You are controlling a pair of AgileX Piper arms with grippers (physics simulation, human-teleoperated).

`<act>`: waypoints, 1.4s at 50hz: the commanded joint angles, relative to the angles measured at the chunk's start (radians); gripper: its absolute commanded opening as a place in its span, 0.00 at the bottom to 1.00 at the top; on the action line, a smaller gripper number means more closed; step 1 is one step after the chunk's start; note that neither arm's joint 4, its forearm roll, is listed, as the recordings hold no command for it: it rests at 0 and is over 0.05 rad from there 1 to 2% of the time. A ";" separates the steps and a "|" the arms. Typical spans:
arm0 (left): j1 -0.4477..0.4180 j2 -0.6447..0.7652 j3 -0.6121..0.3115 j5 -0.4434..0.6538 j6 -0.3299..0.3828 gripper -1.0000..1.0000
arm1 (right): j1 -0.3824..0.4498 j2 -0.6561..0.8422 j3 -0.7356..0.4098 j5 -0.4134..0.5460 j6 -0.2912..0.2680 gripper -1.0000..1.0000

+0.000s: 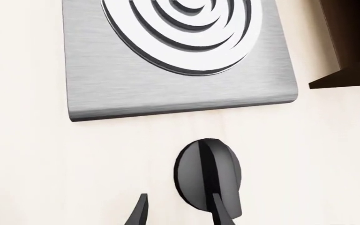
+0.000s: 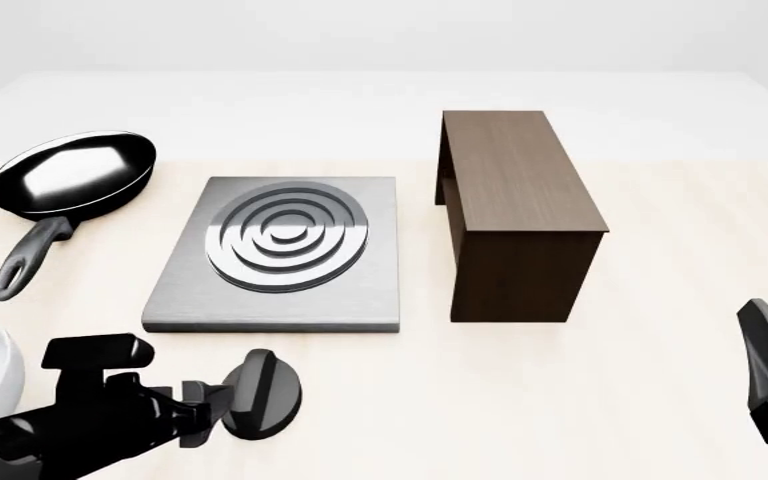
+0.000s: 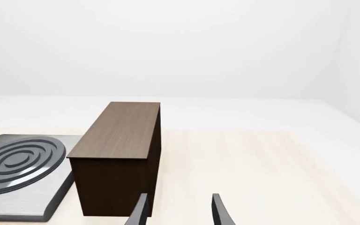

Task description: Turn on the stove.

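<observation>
So I've got the left gripper (image 1: 178,212) parked right at the knob (image 1: 208,176), fingers spread apart with nothing clamped between them. In the left wrist view one finger sits in front of the knob's near edge and the other hangs off to the side over bare table (image 1: 30,164), so I'm off-centre: the raised ridge isn't between the fingers. I can't tell from these views if that finger is actually touching the knob or just hovering over it.

To do this step right, I'd say slide the gripper sideways until the ridge sits square between both fingers, match the wrist angle to the ridge line, then close firmly and twist. Grab it skewed and I reckon the fingers just slip off the ridge.

Layout: the knob is on the table just near of the stove (image 2: 277,255), off the middle of its near edge, and close beside my gripper in the front view. The slab with the burner rings lies farther out, with the frying pan (image 2: 71,180) off to its left and the wooden cabinet (image 2: 518,205) on its right.

The right gripper (image 3: 178,211) is well off to the right, open and empty, pointing past the cabinet.
</observation>
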 commanded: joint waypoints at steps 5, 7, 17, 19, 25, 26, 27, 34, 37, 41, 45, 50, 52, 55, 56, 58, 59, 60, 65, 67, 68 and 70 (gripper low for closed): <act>-0.033 0.094 0.012 -0.086 -0.036 1.00 | 0.000 0.000 0.000 0.000 -0.001 1.00; -0.034 0.092 0.009 -0.083 -0.033 1.00 | 0.000 0.000 0.000 0.000 -0.001 1.00; -0.058 0.114 0.001 -0.101 -0.053 1.00 | 0.000 0.000 0.000 0.000 0.000 1.00; -0.072 0.112 0.002 -0.103 -0.069 1.00 | 0.000 0.000 0.000 0.000 0.000 1.00; -0.093 0.122 0.005 -0.120 -0.087 1.00 | 0.000 0.000 0.000 0.000 0.000 1.00; -0.095 0.124 0.005 -0.122 -0.088 1.00 | 0.000 0.000 0.000 0.000 0.000 1.00; -0.097 0.124 0.004 -0.122 -0.089 1.00 | 0.000 0.000 0.000 0.000 0.000 1.00; -0.100 0.116 -0.014 -0.102 -0.081 1.00 | 0.000 0.000 0.000 0.000 0.000 1.00; -0.102 0.116 -0.015 -0.101 -0.081 1.00 | 0.000 0.000 0.000 0.000 0.000 1.00; -0.099 0.115 -0.009 -0.103 -0.081 1.00 | 0.000 0.000 0.000 0.000 0.000 1.00; -0.017 -0.039 0.032 0.010 -0.036 1.00 | 0.000 0.000 0.000 0.000 0.000 1.00; 0.001 -0.048 0.043 0.013 -0.027 1.00 | 0.000 0.000 0.000 0.000 0.000 1.00; 0.005 -0.065 0.042 0.032 -0.025 1.00 | 0.000 0.000 0.000 0.000 0.000 1.00; 0.012 -0.081 0.038 0.049 -0.022 1.00 | 0.000 0.000 0.000 0.000 0.000 1.00; 0.023 -0.096 0.034 0.067 -0.018 1.00 | 0.000 0.000 0.000 0.000 0.000 1.00; 0.034 -0.122 0.028 0.096 -0.012 1.00 | 0.000 0.000 0.000 0.000 0.000 1.00; 0.034 -0.124 0.028 0.098 -0.012 1.00 | 0.000 0.000 0.000 0.000 0.000 1.00; 0.043 -0.144 0.022 0.122 -0.003 1.00 | 0.000 0.000 0.000 0.000 0.000 1.00; 0.079 -0.209 0.004 0.195 0.015 1.00 | 0.000 0.000 0.000 0.000 0.000 1.00; 0.098 -0.242 -0.013 0.236 0.027 1.00 | 0.000 0.000 0.000 0.000 0.000 1.00; 0.109 -0.259 -0.020 0.254 0.035 1.00 | 0.000 0.000 0.000 0.000 0.000 1.00; 0.134 -0.292 -0.045 0.299 0.054 1.00 | 0.000 0.000 0.000 0.000 0.000 1.00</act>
